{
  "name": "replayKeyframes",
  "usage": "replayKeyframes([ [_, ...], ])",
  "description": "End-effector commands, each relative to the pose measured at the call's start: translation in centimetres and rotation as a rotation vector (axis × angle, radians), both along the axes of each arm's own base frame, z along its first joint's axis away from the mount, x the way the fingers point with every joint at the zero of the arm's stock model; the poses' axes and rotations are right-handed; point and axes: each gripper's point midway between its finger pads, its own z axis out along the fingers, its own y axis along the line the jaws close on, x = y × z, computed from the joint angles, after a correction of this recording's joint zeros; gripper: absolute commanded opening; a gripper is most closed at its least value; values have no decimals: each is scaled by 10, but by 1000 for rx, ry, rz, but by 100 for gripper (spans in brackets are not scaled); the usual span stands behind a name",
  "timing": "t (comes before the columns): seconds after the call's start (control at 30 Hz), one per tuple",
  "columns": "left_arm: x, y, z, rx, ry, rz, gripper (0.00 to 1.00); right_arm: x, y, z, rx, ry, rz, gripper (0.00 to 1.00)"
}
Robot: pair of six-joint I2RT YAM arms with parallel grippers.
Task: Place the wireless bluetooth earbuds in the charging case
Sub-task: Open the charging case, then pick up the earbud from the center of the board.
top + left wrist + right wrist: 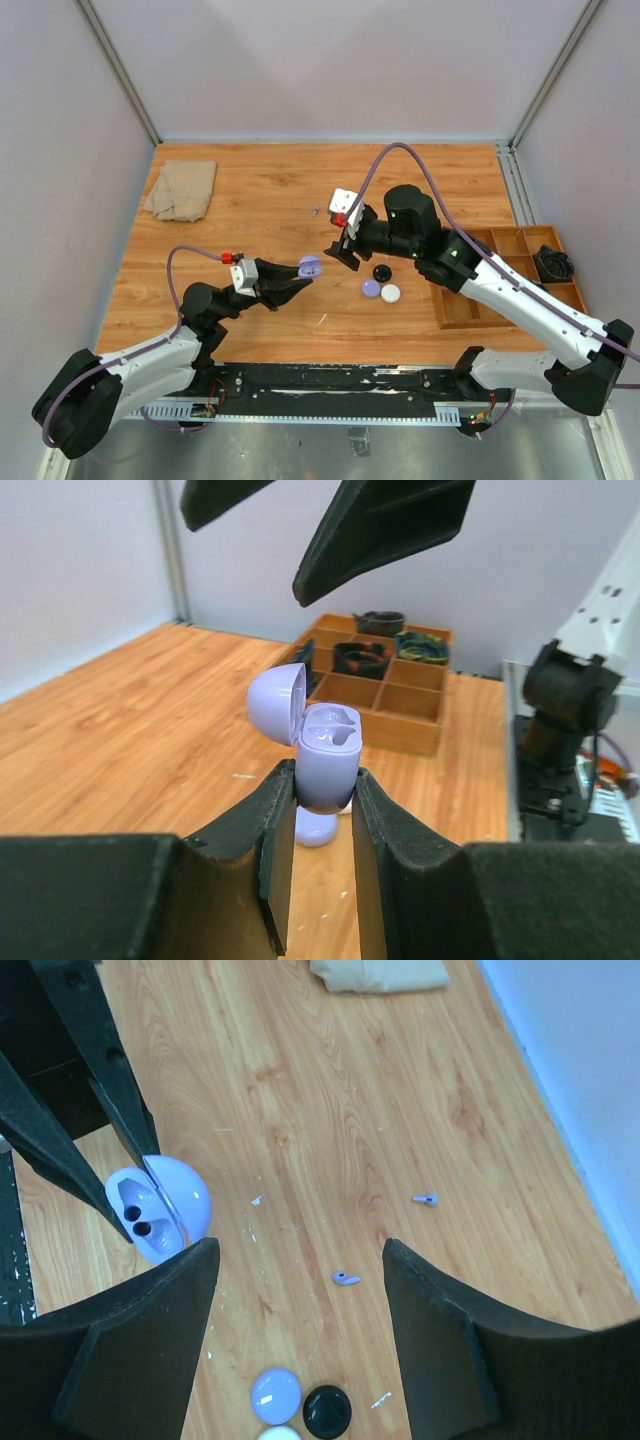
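My left gripper [305,272] [322,790] is shut on a pale purple charging case [328,765] [310,267], held above the table with its lid [278,702] flipped open. Both of its sockets look empty. Two pale purple earbuds lie loose on the wood, one [346,1279] between the fingers in the right wrist view and one [426,1200] farther off. Only one earbud [315,211] shows from the top camera. My right gripper [343,252] [298,1250] hangs open and empty, just right of the case [155,1205] and above the nearer earbud.
Three closed round cases sit together on the table: purple [371,288], black [382,272] and white [391,293]. A wooden compartment tray [505,270] with dark items stands at the right. A folded beige cloth [182,190] lies at the back left.
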Motion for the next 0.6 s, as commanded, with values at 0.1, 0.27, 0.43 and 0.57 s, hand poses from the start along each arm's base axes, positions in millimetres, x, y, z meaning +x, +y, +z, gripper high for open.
replayKeyframes([
  [0.1, 37, 24, -4, 11, -101, 259, 0, 37, -12, -33, -67, 134, -146, 67],
  [0.27, 49, 40, -5, -21, -105, 310, 0, 58, -16, -68, -118, 197, -165, 67],
  [0.43, 48, 50, -6, -43, -131, 318, 0, 78, -18, -101, -159, 276, -163, 67],
  [0.57, 49, 52, -13, -24, -126, 319, 0, 98, -16, -132, -195, 348, -178, 66],
])
